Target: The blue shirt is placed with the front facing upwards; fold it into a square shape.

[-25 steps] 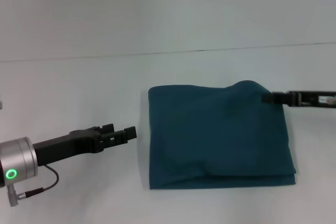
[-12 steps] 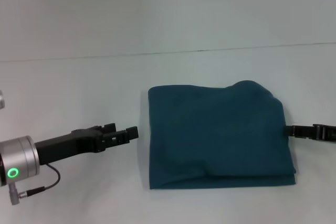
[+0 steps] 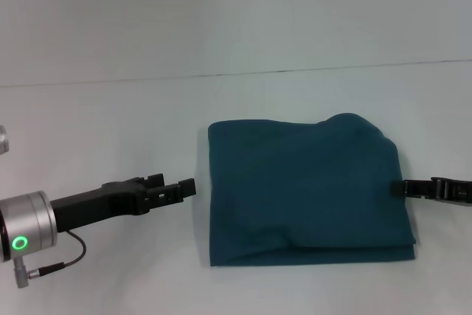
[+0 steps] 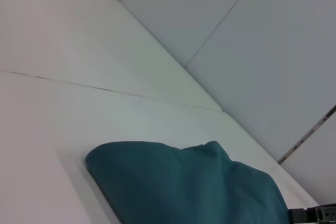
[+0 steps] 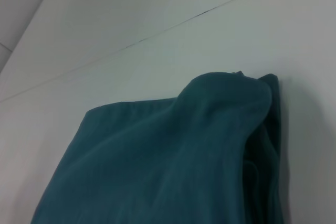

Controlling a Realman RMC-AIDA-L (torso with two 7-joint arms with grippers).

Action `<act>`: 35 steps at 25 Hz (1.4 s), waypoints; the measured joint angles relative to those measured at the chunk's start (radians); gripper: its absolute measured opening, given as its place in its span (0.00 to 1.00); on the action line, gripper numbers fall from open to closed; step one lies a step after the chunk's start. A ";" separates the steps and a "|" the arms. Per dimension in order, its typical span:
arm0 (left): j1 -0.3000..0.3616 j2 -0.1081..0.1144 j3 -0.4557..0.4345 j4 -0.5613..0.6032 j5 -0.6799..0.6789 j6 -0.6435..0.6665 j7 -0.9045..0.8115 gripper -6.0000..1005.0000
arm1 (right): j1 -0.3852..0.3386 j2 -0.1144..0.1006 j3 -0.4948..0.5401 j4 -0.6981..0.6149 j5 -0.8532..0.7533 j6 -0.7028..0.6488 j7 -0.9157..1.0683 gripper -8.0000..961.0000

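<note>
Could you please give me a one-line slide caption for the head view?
Folded dark teal-blue cotton shirt on the white table, left end effector and right end effector beside its opposite edges.

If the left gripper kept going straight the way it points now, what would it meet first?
Most likely the left edge of the blue shirt: the left gripper points right at it across bare table, though its height above the surface is unclear.
</note>
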 joint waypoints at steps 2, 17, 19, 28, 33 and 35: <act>0.000 0.000 0.000 0.000 0.000 0.000 0.000 0.96 | 0.000 -0.001 0.001 0.000 0.000 0.000 0.003 0.50; -0.002 -0.004 0.001 0.000 0.000 -0.003 0.001 0.96 | 0.001 -0.003 0.001 0.001 0.002 -0.011 -0.007 0.09; -0.001 -0.003 0.002 0.000 0.000 -0.003 0.001 0.96 | 0.002 -0.002 0.001 0.001 0.002 -0.011 -0.007 0.06; 0.000 -0.003 0.002 0.000 0.000 -0.003 0.001 0.96 | -0.002 -0.003 0.005 0.000 0.005 -0.040 -0.019 0.01; -0.001 -0.003 0.001 0.000 0.000 -0.003 0.001 0.96 | -0.014 -0.005 0.028 -0.005 0.003 -0.081 -0.020 0.02; -0.001 -0.003 0.001 0.000 0.000 -0.003 0.001 0.96 | -0.024 -0.007 0.039 -0.008 0.002 -0.097 -0.020 0.02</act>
